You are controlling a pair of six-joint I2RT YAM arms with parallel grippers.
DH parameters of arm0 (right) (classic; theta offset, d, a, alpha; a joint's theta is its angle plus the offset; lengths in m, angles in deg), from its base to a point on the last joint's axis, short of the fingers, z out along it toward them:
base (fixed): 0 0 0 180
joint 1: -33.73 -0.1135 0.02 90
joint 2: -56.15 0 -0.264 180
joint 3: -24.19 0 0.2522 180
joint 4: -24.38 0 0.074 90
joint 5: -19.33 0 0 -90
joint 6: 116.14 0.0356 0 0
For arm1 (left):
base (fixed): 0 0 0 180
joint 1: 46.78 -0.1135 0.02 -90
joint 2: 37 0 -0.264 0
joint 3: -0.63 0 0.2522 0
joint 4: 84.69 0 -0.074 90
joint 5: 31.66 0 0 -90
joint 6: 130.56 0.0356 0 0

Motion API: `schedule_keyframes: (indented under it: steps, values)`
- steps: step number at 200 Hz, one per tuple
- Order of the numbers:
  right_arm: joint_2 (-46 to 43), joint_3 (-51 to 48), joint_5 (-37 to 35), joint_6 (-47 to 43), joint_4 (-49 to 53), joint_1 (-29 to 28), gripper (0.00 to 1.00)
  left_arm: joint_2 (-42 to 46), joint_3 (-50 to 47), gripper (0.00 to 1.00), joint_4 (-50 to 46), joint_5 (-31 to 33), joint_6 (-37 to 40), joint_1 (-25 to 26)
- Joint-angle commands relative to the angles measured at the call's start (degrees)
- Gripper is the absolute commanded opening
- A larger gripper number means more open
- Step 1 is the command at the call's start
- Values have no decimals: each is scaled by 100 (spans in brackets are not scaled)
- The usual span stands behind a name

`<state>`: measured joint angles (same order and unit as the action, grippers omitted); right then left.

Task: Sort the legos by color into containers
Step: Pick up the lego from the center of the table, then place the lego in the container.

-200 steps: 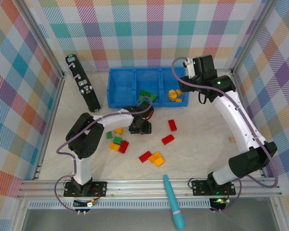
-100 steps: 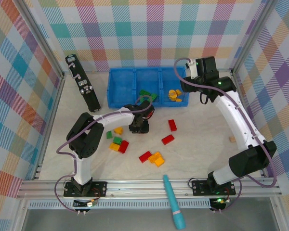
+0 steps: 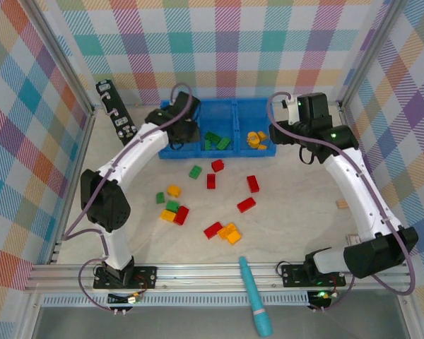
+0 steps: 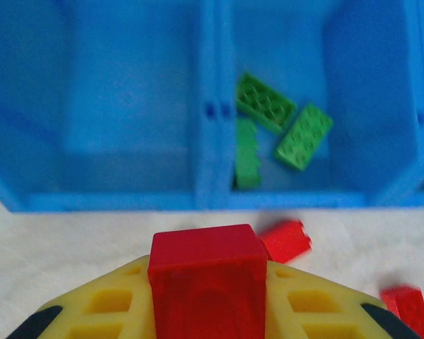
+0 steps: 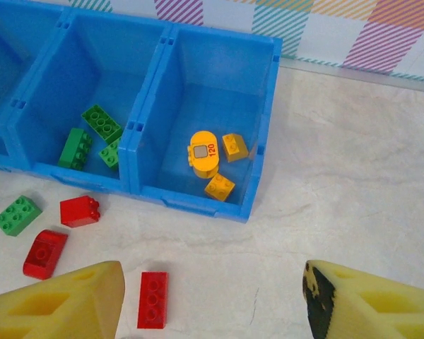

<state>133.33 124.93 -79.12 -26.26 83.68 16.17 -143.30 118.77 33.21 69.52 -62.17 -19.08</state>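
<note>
One yellow piece (image 5: 203,154), "120"; left pincer (image 4: 208,311) tight on red brick (image 4: 206,258); right pincer (image 5: 213,300) agape

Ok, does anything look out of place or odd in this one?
Sorting looks right: green bricks sit in the middle compartment of the blue tray, yellow ones in the right. The strays are non-legos: a teal pen-like tool lying across the near rail, and a small tan block far right.

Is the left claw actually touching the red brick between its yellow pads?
Touching. The left wrist view shows the red brick wedged between the left gripper's yellow pads, no gap either side.
</note>
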Motion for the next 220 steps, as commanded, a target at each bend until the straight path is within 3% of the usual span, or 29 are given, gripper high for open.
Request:
schedule_keyframes:
  steps: [1,34,102,154,220]
  values:
    - [-173,-99,248,256,177,34,70,-249,256,26,-90,69,299,-314]
    - [-245,-396,585,443,324,39,72,-914,694,26,152,-217,258,-671]
    - [-575,-1758,1213,1141,-94,12,72,-2260,1621,28,86,-259,335,-826]
    - [-740,-3146,1554,1471,-1219,-137,71,-2715,1819,37,-62,-297,280,-854]
    - [130,-3253,1350,1470,-1644,-305,70,-2712,1897,49,-137,-279,348,-859]
